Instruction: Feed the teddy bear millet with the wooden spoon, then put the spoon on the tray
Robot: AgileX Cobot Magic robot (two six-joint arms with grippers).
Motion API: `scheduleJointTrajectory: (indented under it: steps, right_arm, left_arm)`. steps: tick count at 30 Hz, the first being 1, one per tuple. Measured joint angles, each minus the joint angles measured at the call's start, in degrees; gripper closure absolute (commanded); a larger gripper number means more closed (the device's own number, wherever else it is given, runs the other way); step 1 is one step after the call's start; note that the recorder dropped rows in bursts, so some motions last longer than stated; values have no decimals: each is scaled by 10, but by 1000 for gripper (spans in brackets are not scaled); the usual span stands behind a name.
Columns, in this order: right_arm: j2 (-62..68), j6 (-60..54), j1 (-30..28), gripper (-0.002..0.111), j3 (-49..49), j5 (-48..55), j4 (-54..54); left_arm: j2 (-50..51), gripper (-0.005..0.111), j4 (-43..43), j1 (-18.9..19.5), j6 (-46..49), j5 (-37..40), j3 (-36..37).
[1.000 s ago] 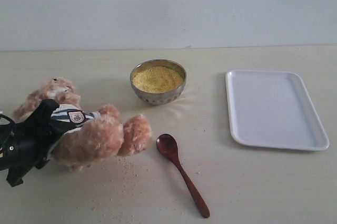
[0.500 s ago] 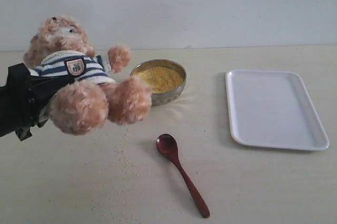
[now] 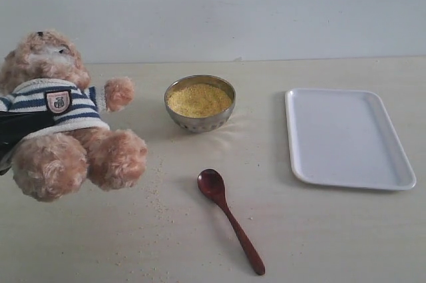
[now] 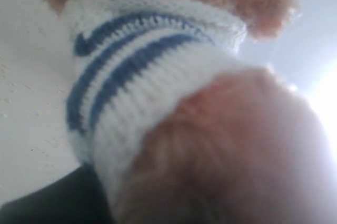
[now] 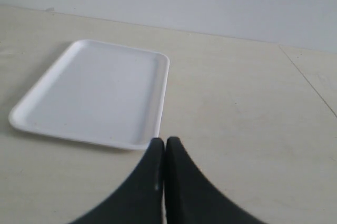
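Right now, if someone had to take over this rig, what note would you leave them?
The left gripper is shut on the teddy bear, holding it upright at the left of the exterior view.
The right gripper is shut on nothing, up in the air, back from the tray.
The wooden spoon lies on the table in front of the steel bowl, not yet picked up.
The millet is in the bowl, with stray grains on the table.
Done: bear grasped and upright.
Left: pick up the spoon, scoop, feed the bear, set the spoon on the tray.
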Motion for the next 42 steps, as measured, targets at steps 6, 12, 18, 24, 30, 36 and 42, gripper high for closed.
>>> scheduleJointTrajectory:
  steps: [6, 12, 18, 24, 30, 36, 42]
  right_arm:
    - [0, -40, 0, 108, 0, 0, -46]
    - [0, -56, 0, 108, 0, -34, -69]
    - [0, -46, 0, 108, 0, -109, -64]
    - [0, 131, 0, 108, 0, -236, 134]
    - [-1, 314, 0, 108, 0, -434, 192]
    - [55, 592, 0, 108, -123, -561, -5]
    - [275, 628, 0, 108, -323, -605, -309]
  left_arm:
    - [-2, 102, -11, 12, -4, 20, 0]
    - [-2, 102, -21, 12, -6, 1, 0]
    - [-2, 102, -25, 12, -6, 1, 0]
    - [-2, 102, -25, 12, -6, 1, 0]
    - [-2, 102, -25, 12, -6, 1, 0]
    - [-2, 102, -32, 12, -5, 1, 0]
    - [-2, 102, -33, 12, 10, 1, 0]
